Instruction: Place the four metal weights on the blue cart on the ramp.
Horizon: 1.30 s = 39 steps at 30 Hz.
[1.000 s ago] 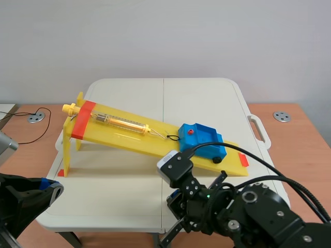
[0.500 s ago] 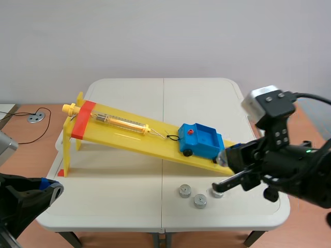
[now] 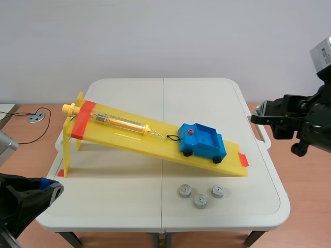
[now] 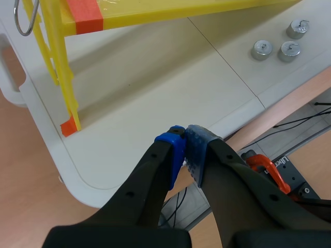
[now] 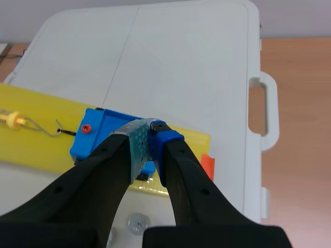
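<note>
The blue cart [image 3: 201, 140] stands low on the yellow ramp [image 3: 129, 135], hooked to a spring scale [image 3: 120, 123]. Three small metal weights [image 3: 200, 201] lie on the white table in front of the ramp's low end. My right gripper [image 3: 257, 118] hangs shut and empty, high at the table's right edge; in the right wrist view its shut tips [image 5: 149, 129] sit above the cart [image 5: 101, 137], with one weight [image 5: 138, 223] showing below. My left gripper [image 4: 184, 147] is shut on nothing over the table's near left corner, far from the weights [image 4: 262, 49].
The white folding table [image 3: 129, 206] has a handle [image 3: 260, 129] on its right side. The ramp's tall end stands on yellow legs [image 4: 64, 77] at the left. A cable and a metal disc [image 3: 35, 118] lie on the wooden desk top at left.
My right arm has swung from low at the table's front up and off to the right, uncovering the three weights. The left arm has kept still.
</note>
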Available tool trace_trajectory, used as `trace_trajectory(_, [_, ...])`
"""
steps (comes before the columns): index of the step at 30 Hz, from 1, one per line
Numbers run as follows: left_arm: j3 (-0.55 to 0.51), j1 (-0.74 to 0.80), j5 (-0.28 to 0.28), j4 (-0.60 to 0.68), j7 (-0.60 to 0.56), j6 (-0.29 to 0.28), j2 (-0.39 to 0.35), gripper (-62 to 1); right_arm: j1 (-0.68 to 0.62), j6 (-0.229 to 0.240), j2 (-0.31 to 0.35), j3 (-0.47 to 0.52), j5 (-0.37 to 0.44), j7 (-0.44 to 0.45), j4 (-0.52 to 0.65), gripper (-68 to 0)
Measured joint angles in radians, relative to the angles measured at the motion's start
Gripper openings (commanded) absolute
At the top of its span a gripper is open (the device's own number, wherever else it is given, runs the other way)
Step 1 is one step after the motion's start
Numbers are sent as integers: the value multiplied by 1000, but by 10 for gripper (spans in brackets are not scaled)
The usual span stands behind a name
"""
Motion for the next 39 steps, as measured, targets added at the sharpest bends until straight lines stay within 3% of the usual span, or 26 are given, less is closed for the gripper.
trace_trajectory(10, [0,0,0,0,0,0,0,-558,196,5,-76,-65,-1,0,-309,-669])
trace_trajectory(20, [0,0,0,0,0,0,0,-558,289,12,-106,-117,-20,0,-492,-669])
trace_trajectory(28, [0,0,0,0,1,0,0,-558,328,11,-139,-119,-85,11,-560,-669])
trace_trajectory(39, [0,0,0,0,3,0,0,-558,334,-3,-147,-119,-129,42,-563,-654])
